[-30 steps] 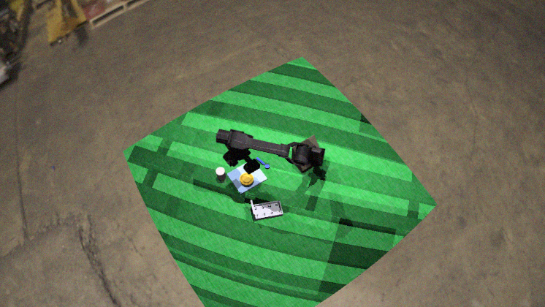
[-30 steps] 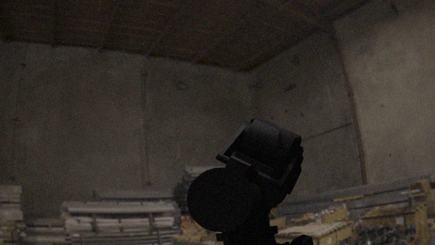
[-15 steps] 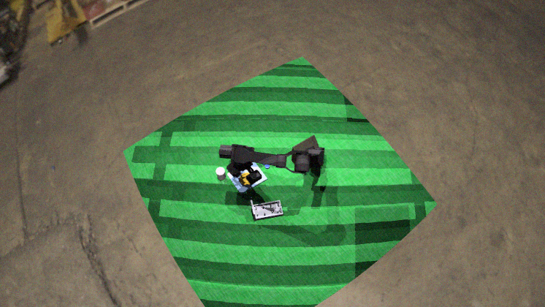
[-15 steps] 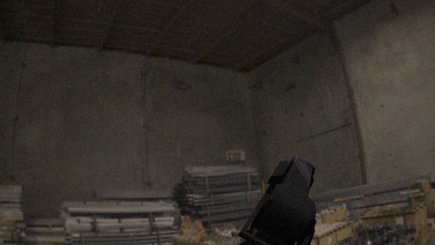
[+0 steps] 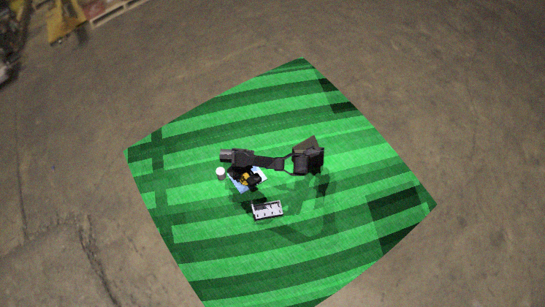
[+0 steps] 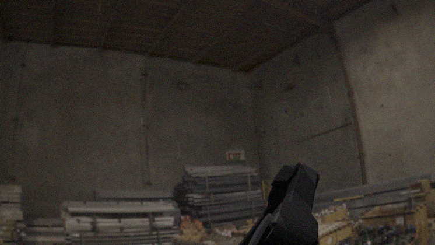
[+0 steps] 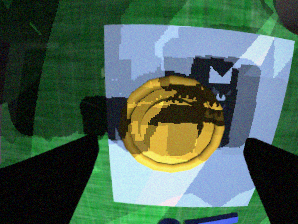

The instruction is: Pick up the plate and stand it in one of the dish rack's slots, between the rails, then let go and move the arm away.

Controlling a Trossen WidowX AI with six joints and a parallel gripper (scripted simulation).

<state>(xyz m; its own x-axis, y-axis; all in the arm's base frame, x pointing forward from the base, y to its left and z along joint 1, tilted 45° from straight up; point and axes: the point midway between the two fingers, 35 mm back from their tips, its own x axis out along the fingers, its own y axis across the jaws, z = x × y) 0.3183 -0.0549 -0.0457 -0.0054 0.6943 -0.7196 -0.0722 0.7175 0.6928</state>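
The gripper (image 7: 166, 163) hangs over the yellow plate (image 7: 174, 123), fingers wide apart and holding nothing. The rack (image 5: 267, 209) sits nearby.

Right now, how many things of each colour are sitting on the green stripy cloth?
Yellow: 1, the plate
Light blue: 1, the mat under it
Blue: 1, the pen
White: 1, the cup
Grey: 1, the dish rack
Total: 5

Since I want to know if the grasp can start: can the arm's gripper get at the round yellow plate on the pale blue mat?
Probably yes. The open gripper sits above the round yellow plate, both dark fingers flanking it with nothing between them; the plate lies flat on the pale blue mat.
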